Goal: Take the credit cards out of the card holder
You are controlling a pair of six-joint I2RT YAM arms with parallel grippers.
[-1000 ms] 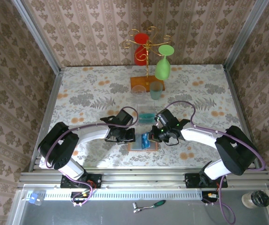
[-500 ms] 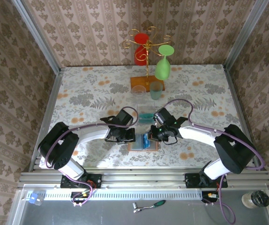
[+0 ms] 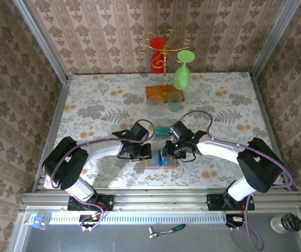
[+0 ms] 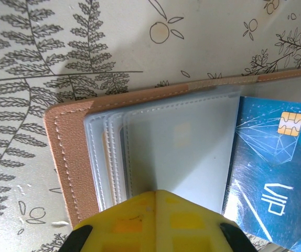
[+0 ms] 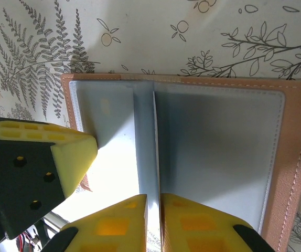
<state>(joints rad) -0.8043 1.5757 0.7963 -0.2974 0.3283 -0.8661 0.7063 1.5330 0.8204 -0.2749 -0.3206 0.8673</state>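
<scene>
The flowered tabletop (image 3: 87, 110) carried a wire rack (image 3: 164, 63) at the back and a clear tray (image 3: 153, 126) in the middle. Near the front edge lay the wallet (image 5: 218, 147). It was open and flat between the two arms, with its brown leather rim outside and its grey-blue pockets facing up. The tray stood just behind it with something teal inside.

The left claw (image 4: 156, 198) had its yellow pads pressed together. Their tips were down on the stacked pockets at the wallet's left side. The right claw (image 5: 153, 206) stood just beside it on the other side. Its pads were slightly open, with one edge of a card (image 4: 268, 168) between them.

From the right wrist that card showed edge-on, as a pale line over the wallet's lining. From the left wrist its face showed blue, with a gold chip and the letters VIP. One side was tucked under the pockets and the rest stood up from the wallet's middle. One yellow pad of the right claw sat at its far edge.
</scene>
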